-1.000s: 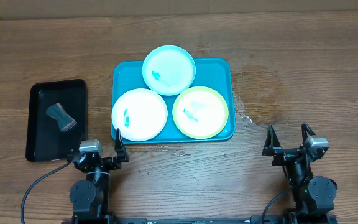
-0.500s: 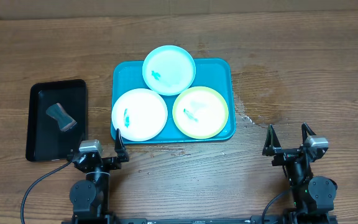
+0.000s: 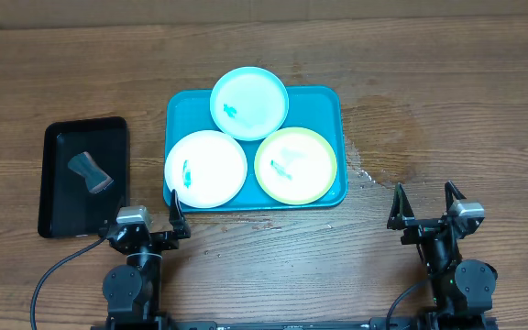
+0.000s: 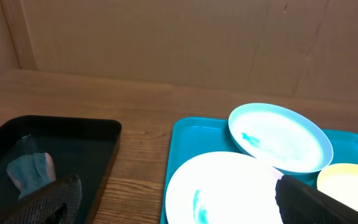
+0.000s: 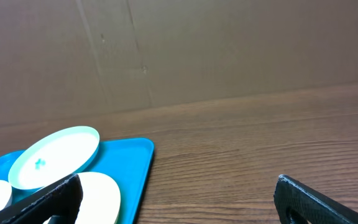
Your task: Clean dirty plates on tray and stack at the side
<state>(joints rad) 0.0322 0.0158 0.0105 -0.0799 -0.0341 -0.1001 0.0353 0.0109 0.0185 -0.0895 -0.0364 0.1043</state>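
Wooden table underneath, plain brown cardboard wall behind. Parked at the near edge: left gripper and right gripper, both with jaws spread wide, holding nothing, touching nothing. No cleaning begun, by the look of it; first step probably fetching something to wipe with.

Reach with the left arm for the grey wiping pad lying in the black tray, just left of the teal tray. Come down over the pad's narrow middle, close squarely, lift clear of the black rim before crossing over. Begin with the white plate, nearest that arm. Press flat and sweep across the smear rather than dabbing. Brace the plate with the right arm if sliding seems likely.

Three plates on the teal tray, set in a triangle: white at near left, slightly overhanging the left rim; yellow-green plate at near right; light blue plate at the back, jutting over the far rim. Blue-green smear on each: near the white plate's left edge, left of centre on the blue, mid-plate on the yellow-green.
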